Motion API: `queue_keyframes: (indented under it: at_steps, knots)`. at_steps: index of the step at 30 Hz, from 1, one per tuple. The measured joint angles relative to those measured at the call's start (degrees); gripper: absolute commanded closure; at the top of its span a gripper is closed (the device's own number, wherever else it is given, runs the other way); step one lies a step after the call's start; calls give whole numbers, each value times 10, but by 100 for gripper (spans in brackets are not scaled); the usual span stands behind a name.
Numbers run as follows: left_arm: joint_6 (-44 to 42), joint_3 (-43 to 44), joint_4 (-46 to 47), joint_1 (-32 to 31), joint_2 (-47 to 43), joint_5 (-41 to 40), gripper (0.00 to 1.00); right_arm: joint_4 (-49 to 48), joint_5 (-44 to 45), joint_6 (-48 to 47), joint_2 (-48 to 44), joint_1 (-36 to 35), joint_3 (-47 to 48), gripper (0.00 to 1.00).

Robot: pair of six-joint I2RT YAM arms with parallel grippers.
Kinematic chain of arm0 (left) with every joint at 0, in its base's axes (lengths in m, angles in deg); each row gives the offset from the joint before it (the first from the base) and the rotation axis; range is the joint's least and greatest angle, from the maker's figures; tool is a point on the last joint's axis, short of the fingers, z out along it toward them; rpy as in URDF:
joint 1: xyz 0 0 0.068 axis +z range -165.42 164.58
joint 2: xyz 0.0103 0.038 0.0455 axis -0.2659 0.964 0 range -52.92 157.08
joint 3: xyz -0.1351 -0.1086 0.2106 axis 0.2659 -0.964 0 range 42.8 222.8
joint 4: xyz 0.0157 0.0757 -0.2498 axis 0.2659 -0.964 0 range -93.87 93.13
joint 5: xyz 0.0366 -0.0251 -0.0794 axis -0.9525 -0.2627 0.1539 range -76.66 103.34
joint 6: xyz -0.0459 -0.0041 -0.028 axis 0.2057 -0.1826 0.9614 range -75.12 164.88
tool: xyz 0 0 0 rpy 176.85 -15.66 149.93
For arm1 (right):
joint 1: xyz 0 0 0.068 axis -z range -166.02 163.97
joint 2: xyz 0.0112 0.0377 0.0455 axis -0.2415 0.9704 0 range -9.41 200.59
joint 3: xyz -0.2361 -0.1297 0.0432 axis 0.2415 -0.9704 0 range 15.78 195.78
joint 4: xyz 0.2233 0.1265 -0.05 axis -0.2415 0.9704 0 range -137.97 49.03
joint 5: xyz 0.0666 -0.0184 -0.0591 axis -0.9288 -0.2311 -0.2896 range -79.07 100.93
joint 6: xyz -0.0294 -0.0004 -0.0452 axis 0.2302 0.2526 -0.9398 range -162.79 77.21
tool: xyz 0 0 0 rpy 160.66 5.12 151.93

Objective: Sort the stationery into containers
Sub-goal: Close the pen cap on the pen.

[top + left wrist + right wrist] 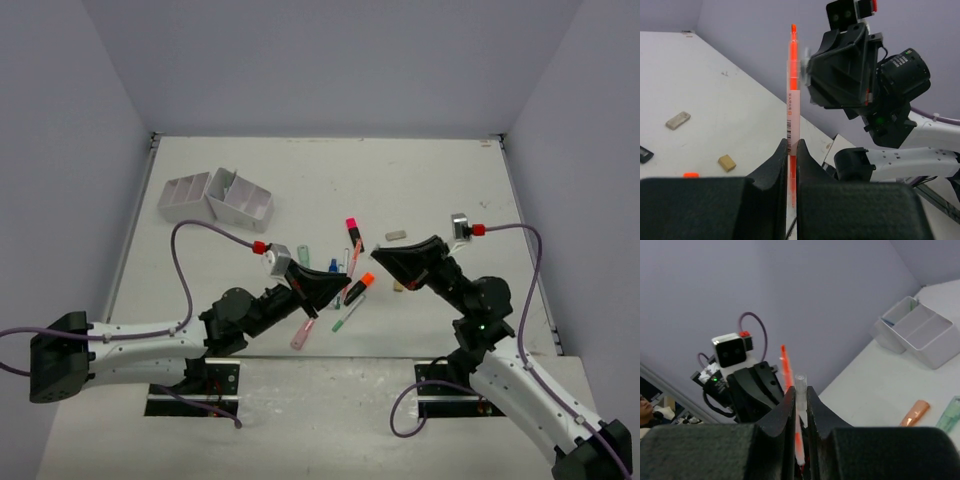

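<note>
Desk (pixel 420 180): pale and seen from above, with both arms bolted at its near edge.
Organiser (pixel 246 212): white and divided into compartments; it is set at the far left of the desk, well apart from the loose stationery.
Left tool (pixel 791 145): closed narrowly on an orange pen (pixel 792 100) with a barcoded clear barrel, which projects straight out from between the fingers.
Right tool (pixel 799 392): closed narrowly on a small clear cap, and raised off the desk.
Loose stationery: scattered mid-desk near the two tools are a pink-capped marker (pixel 351 228), an orange-capped marker (pixel 360 287), a green pen (pixel 345 318), a pink highlighter (pixel 302 335) and a tan eraser (pixel 727 162).
</note>
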Motion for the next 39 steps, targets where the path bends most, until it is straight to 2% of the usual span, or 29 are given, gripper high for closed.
queue_keyframes:
  at_steps: [9, 23, 39]
  knots:
    - [22, 0, 74, 3, 45, 55, 100, -5, 29, -3, -96, 0, 17, 100]
    - [24, 0, 99, 3, 72, 93, 100, 23, 35, -39, -44, 0, 52, 100]
    - [33, 0, 106, 3, 83, 100, 100, 43, 30, -58, -42, 0, 52, 100]
